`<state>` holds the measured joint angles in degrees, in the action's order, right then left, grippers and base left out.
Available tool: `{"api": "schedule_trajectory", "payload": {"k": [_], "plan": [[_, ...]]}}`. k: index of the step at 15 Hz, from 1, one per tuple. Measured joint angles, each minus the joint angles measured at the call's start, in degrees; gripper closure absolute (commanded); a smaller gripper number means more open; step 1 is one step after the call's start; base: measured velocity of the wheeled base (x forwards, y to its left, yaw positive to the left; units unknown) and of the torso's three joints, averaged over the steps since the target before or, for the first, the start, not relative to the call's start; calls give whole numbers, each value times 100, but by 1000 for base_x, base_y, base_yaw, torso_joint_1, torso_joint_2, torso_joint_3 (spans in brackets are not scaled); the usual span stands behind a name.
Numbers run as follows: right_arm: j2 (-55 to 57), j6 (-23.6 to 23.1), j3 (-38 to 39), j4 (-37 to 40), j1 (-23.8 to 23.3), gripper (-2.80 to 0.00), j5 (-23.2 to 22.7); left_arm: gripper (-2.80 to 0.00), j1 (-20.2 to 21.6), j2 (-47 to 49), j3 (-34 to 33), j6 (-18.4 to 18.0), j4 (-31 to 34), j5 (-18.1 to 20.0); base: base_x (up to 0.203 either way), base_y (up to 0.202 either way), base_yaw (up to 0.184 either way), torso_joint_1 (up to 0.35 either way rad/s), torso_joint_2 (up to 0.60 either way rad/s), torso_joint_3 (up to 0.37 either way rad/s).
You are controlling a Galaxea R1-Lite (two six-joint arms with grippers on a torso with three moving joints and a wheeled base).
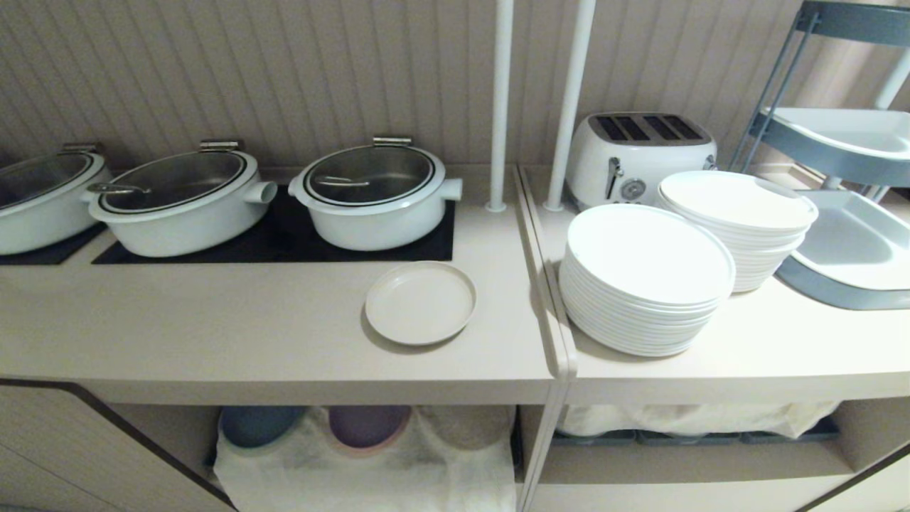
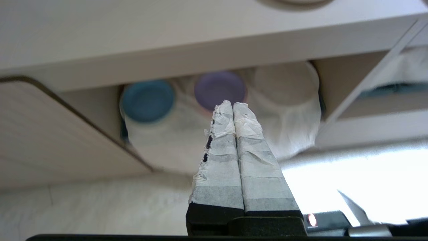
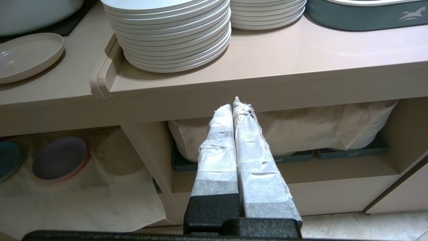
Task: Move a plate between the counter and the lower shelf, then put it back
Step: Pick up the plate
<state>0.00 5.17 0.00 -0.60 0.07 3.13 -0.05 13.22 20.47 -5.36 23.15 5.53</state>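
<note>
Counter (image 1: 213, 327) bearing plate (image 1: 420, 302) near front edge for reach, lower shelf (image 1: 370, 462) beneath; left gripper (image 2: 233, 104) and right gripper (image 3: 234, 107) pressed closed, empty, below counter level.

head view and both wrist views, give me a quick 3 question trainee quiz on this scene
1. True or false: the plate lies on the counter.
2. Which plate in the lower shelf lies between the other two? A) blue plate B) purple plate C) beige plate
3. Fill in: the left gripper and right gripper both have their fingers ____.

Key: 1 true; 2 B; 3 shut
</note>
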Motion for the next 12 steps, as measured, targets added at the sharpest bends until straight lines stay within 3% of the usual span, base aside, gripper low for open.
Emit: {"api": "schedule_trajectory", "payload": {"k": [9,12], "plan": [[0,-1,0,2,0,0,2,0,-11,3338,1656,46,75,80,0,0,0,0,0,0],[1,-2,0,2,0,0,0,0,-156,4318,2424,141,393,90,0,0,0,0,0,0]]}}
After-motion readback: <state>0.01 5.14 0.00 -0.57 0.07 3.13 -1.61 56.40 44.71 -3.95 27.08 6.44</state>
